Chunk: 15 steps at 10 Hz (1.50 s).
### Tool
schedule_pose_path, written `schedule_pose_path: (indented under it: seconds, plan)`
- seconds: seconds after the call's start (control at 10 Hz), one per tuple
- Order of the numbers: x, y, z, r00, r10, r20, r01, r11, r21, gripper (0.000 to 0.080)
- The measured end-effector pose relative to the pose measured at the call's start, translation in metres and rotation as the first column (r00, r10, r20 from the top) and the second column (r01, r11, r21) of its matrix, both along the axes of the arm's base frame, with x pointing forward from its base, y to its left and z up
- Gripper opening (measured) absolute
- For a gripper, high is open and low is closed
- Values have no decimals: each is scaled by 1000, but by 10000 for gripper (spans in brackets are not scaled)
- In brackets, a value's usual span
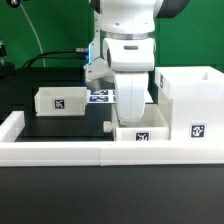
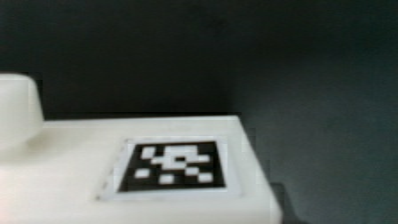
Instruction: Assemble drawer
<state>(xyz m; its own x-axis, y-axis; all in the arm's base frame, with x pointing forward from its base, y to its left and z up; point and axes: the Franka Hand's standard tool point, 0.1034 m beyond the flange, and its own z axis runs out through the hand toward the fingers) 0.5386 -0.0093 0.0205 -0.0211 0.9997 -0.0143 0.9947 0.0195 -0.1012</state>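
Observation:
In the exterior view the tall open-topped drawer box (image 1: 190, 98) stands at the right with a tag low on its front. One small tray (image 1: 60, 100) sits at the left on the black mat. The second small tray (image 1: 140, 133) lies against the front border wall, beside the box. My gripper (image 1: 131, 113) hangs straight down over this tray's left side, and its fingertips are hidden behind the tray's front wall. The wrist view shows a white part with a tag (image 2: 178, 165) very close and blurred. No fingers show there.
The long low white border wall (image 1: 70, 152) runs along the front and up the exterior view's left side. The marker board (image 1: 101, 96) lies behind my gripper. A rounded white shape (image 2: 15, 112) shows at the wrist view's edge.

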Motion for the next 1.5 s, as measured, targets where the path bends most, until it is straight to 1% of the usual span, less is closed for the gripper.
schedule_pose_path:
  seconds: [0.1, 0.2, 0.5, 0.6, 0.7, 1.2, 1.5]
  plan:
    - [0, 0, 0, 1000, 0, 3, 0, 1000, 0, 42]
    - [2, 0, -2, 999, -1, 34, 1, 1000, 5, 42]
    - [2, 1, -3, 998, -1, 55, 1, 1000, 8, 42]
    - [5, 2, -3, 996, -2, 93, 1, 1000, 13, 42]
    - [1, 2, -7, 994, -4, 110, 2, 1000, 16, 42]
    - [0, 4, -8, 994, -6, 109, 5, 1000, 17, 42]
    - [-1, 10, -8, 994, 7, 109, -8, 1000, 16, 42]
